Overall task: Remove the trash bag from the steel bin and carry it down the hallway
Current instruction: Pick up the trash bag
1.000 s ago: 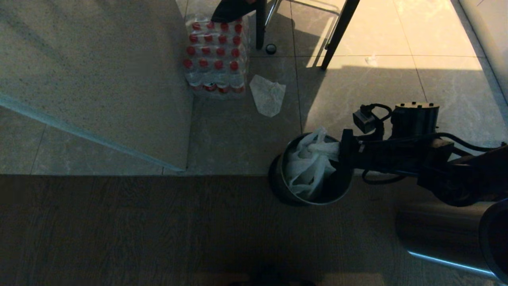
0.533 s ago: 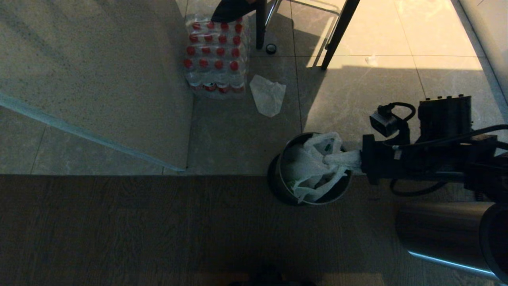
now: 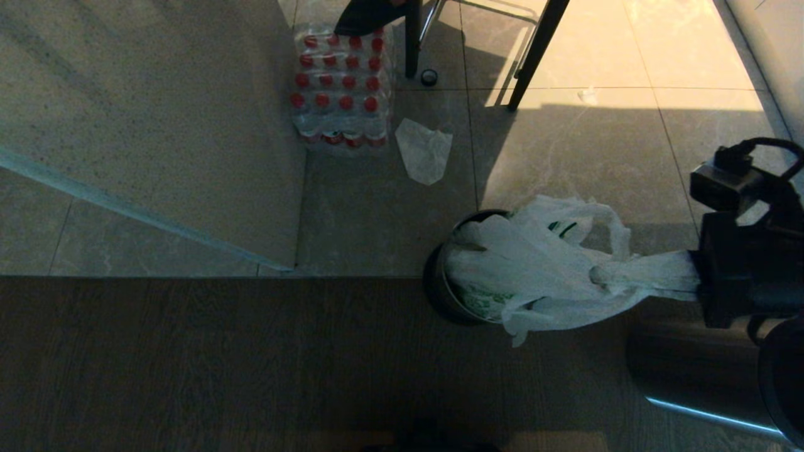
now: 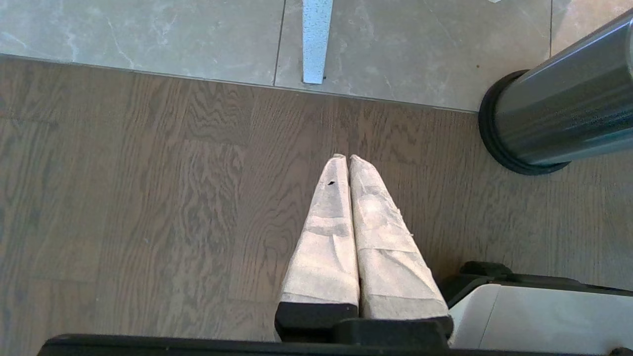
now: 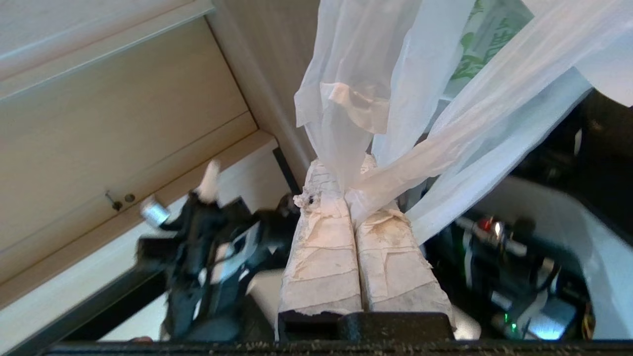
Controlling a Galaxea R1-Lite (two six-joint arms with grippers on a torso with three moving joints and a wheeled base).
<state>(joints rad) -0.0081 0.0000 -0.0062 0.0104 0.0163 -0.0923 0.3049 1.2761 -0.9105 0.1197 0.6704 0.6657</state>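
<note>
- The trash bag [image 3: 553, 276] is thin, white and wrinkled, with green print. It is stretched out to the right, partly out of the bin.
- The steel bin [image 3: 440, 282] is dark and round, standing upright on the floor.

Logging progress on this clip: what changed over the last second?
The right gripper, clamped on the trash bag, pulled back to the head view's right, drawing the bag partly out over the steel bin's rim. The bin, water bottle pack, flat wrapper and left gripper stayed put.
</note>
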